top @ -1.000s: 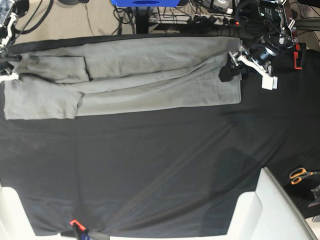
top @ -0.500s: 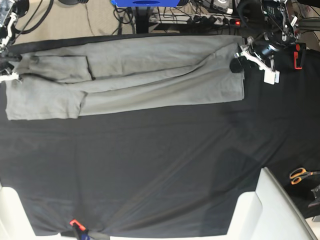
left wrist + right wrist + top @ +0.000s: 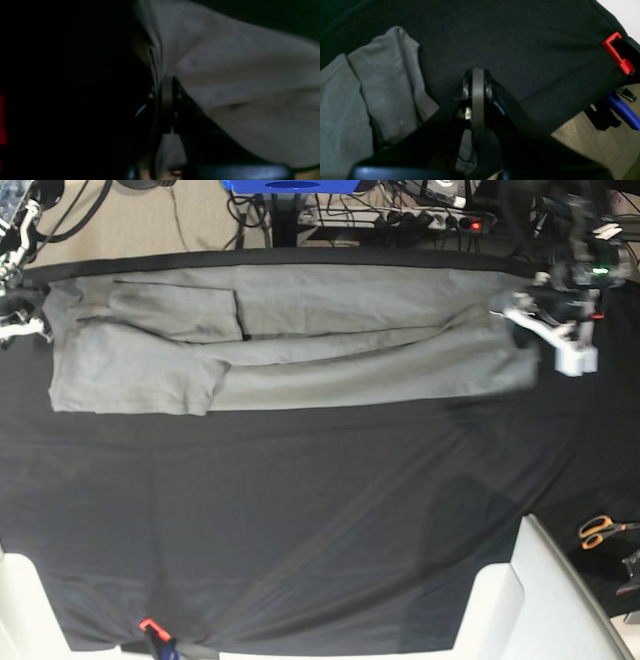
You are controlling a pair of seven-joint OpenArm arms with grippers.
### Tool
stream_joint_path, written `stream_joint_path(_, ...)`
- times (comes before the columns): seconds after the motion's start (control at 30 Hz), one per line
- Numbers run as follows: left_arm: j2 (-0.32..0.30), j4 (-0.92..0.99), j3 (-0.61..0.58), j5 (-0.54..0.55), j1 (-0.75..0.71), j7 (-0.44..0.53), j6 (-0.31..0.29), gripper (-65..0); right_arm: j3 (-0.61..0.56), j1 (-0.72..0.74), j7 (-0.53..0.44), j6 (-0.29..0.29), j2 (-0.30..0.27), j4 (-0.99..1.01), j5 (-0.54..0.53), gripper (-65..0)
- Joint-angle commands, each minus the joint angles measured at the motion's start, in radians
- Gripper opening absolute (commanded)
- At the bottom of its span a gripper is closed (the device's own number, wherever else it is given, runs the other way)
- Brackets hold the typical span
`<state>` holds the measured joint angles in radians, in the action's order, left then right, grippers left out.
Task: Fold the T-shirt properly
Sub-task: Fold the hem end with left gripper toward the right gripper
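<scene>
The grey T-shirt (image 3: 330, 340) lies folded into a long band across the far part of the black table cloth (image 3: 300, 510), one sleeve folded over near its left end. At its right end my left gripper (image 3: 515, 318) is shut on the hem. In the left wrist view the left gripper (image 3: 166, 83) pinches a bunch of the T-shirt (image 3: 237, 87), which rises in a ridge from the jaws. My right gripper (image 3: 22, 328) sits at the table's far left edge. In the right wrist view that gripper (image 3: 477, 73) is shut over bare black cloth, with the T-shirt (image 3: 382, 87) beside it.
Orange-handled scissors (image 3: 600, 530) lie at the right edge. White pieces stand at the front right corner (image 3: 520, 600) and the front left corner (image 3: 20, 600). Red clamps (image 3: 617, 53) (image 3: 150, 625) hold the black cloth. Cables and a blue object (image 3: 290, 185) lie beyond the far edge.
The left gripper closed on the shirt's right end and pulled to the right. The whole shirt slid that way, away from the right gripper, which stayed put.
</scene>
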<state>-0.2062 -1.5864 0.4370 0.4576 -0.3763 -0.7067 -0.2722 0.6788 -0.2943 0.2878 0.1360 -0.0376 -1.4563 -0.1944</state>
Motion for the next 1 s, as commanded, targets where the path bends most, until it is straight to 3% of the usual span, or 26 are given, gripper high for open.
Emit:
stream_joint_path(0.0, 0.012, -0.055, -0.034, -0.024, -0.005, 0.022, 0.014, -65.0, 0.003, 0.004, -0.023, 0.0, -0.014, -0.019, -0.001, -65.0)
stream_joint_path(0.17, 0.103, -0.199, -0.243, -0.279, -0.031, 0.02, 0.087, -65.0, 0.003, 0.004, -0.023, 0.0, -0.014, -0.019, -0.001, -65.0)
stream_joint_path(0.37, 0.17, -0.23, -0.442, -0.434, -0.023, -0.031, 0.092, -65.0, 0.005, 0.004, -0.023, 0.0, -0.014, -0.019, -0.001, -65.0)
stream_joint_path(0.5, 0.178, -0.228, -0.567, -0.454, 0.004, -0.077, 0.093, -65.0, 0.005, 0.004, -0.023, 0.0, -0.014, -0.019, -0.001, -65.0)
stream_joint_path(0.83, 0.261, -0.151, -0.633, -0.454, 0.084, -0.083, 0.093, -65.0, 0.005, 0.004, -0.023, 0.0, -0.014, -0.019, -0.001, -65.0)
stream_joint_path(0.97, 0.264, -0.087, -0.709, -0.451, 0.119, -0.083, 0.093, -65.0, 0.006, 0.004, -0.023, 0.0, -0.014, -0.019, -0.001, -65.0)
